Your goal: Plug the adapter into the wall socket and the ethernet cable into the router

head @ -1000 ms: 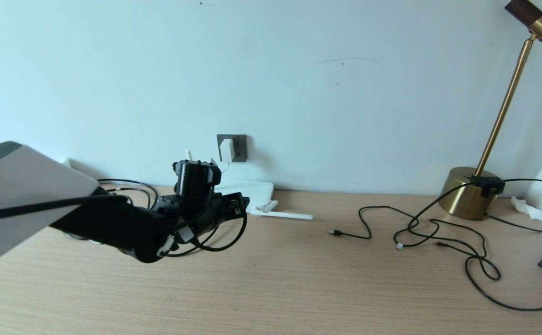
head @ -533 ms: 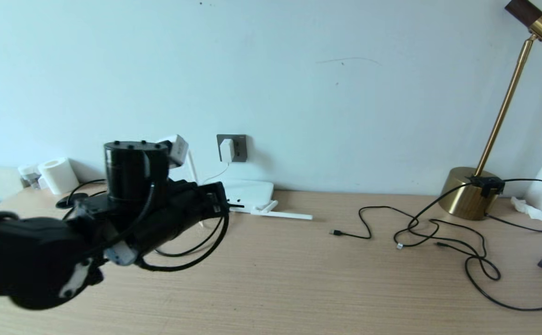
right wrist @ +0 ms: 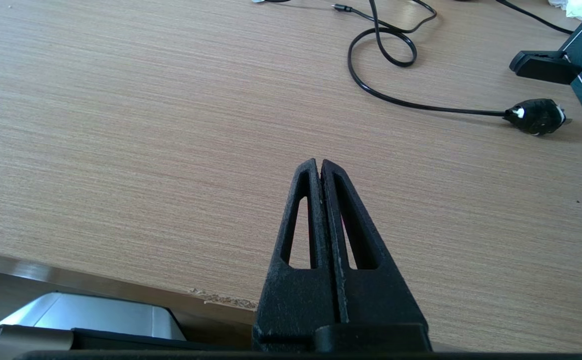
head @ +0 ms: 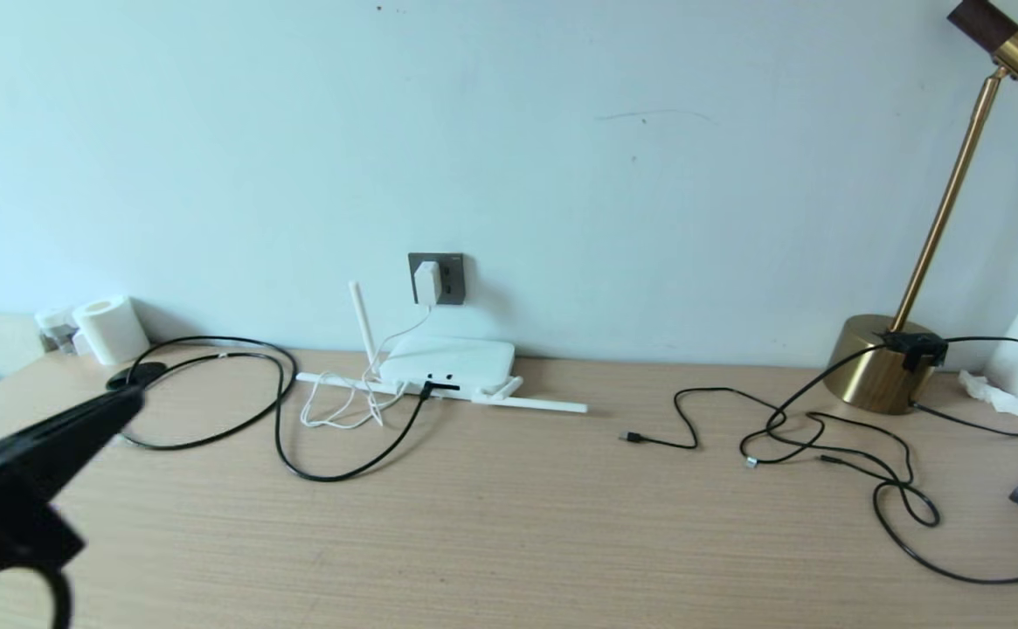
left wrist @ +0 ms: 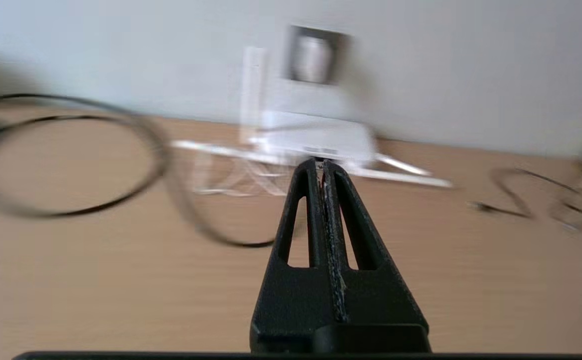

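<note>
The white adapter point(head: 425, 283) sits in the dark grey wall socket point(head: 448, 278), its thin white cord looping down behind the router point(head: 449, 364). The flat white router lies against the wall with one antenna upright. The black ethernet cable point(head: 299, 459) curves across the desk and its end point(head: 427, 390) meets the router's front edge. My left gripper point(head: 128, 400) is shut with nothing in it, low at the left, well back from the router; in the left wrist view it point(left wrist: 320, 162) points toward the router point(left wrist: 315, 140). My right gripper point(right wrist: 319, 163) hovers shut over bare desk near the front edge.
A brass lamp point(head: 880, 362) stands at the back right with thin black cables point(head: 823, 437) spread before it. A white paper roll point(head: 111, 329) and small jars sit at the back left. A black plug point(right wrist: 535, 116) and a dark stand point(right wrist: 545, 67) lie near the right gripper.
My left arm has pulled back from the router toward the lower left, uncovering the router, the white cord and the ethernet cable at the router's edge.
</note>
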Tool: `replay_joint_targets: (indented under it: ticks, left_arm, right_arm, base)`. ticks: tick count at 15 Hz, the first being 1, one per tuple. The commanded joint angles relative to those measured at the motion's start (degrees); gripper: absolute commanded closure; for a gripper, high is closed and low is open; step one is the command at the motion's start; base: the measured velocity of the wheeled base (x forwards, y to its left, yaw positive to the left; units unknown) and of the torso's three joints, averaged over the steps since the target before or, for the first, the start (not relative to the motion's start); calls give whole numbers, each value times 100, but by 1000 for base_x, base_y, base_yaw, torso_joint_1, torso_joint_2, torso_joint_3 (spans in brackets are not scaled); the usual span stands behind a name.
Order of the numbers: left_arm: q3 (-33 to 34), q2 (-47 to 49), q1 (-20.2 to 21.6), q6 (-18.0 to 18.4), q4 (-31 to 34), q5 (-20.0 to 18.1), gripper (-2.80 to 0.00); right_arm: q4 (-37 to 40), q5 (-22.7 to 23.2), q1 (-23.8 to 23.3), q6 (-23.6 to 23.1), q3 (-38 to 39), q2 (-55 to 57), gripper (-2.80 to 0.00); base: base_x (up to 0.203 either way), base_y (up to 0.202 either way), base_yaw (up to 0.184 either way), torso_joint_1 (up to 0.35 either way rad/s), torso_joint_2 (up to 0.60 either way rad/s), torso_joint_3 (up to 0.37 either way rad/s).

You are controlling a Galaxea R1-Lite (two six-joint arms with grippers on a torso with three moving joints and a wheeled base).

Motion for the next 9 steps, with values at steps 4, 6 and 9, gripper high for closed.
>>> replay_joint_targets:
  ticks: [4,6,9]
  left_arm:
    - [1669,-2914,2422,542,1762,-1050,0]
    - [2387,-3201,2422,927,2282,-1551,0]
    - [2380,-3925,2156,1280,2635,-1850,0]
  right_arm:
    - [12,6,2,-5,-9,0,0]
    - [12,6,2,-4,-1,0,0]
    - [12,6,2,-4,-1,0,0]
  base:
    - [0,0,0,0,0,0]
    - [0,0,0,0,0,0]
    - [0,0,0,0,0,0]
